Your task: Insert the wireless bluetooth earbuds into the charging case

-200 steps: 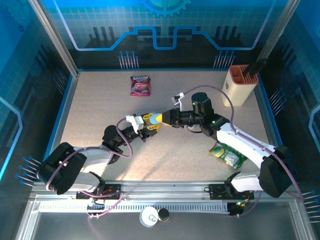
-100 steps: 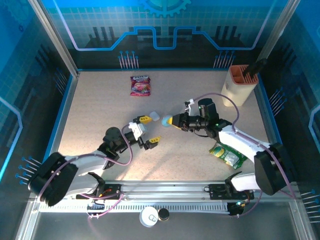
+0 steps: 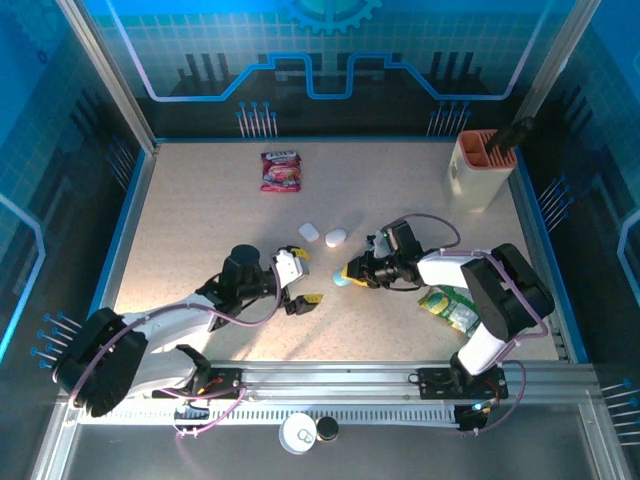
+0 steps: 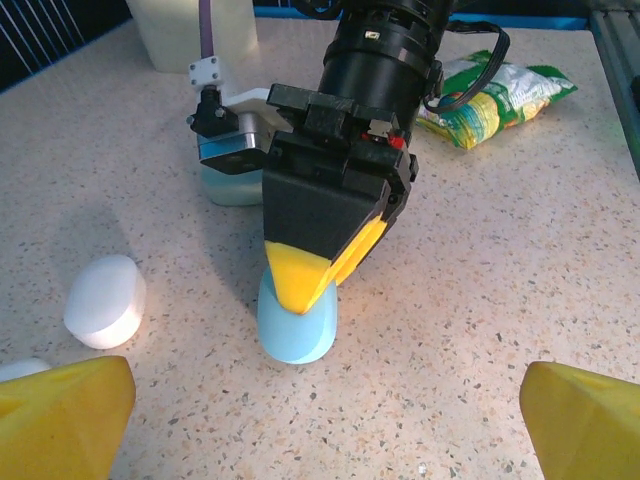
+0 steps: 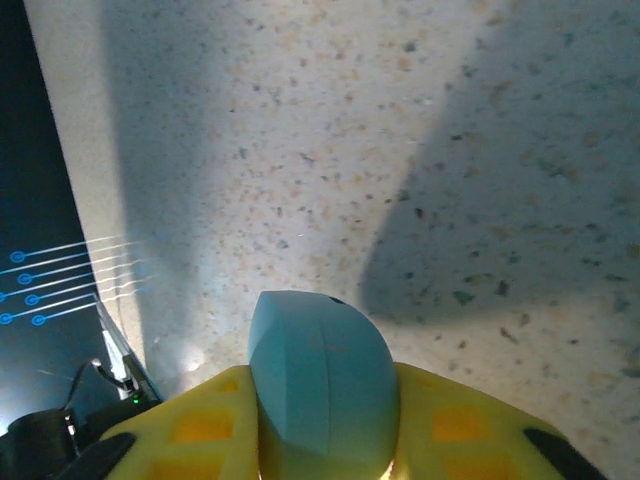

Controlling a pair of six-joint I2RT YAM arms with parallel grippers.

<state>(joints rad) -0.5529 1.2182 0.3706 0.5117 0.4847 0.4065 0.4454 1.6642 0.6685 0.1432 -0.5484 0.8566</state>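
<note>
On the speckled worktop [image 3: 200,220], the right hand [image 3: 346,276] pinches the pale-blue charging case [image 4: 297,330] upright against the surface, with the left hand [image 3: 304,280] spread wide just beside it.

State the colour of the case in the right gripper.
Pale blue; the case shows best in the left wrist view.

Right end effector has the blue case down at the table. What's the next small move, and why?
Probably ease the right end effector open and let go: the pale-blue case it clamps appears to rest upright on the table, and the left end effector is open, facing it.
</note>
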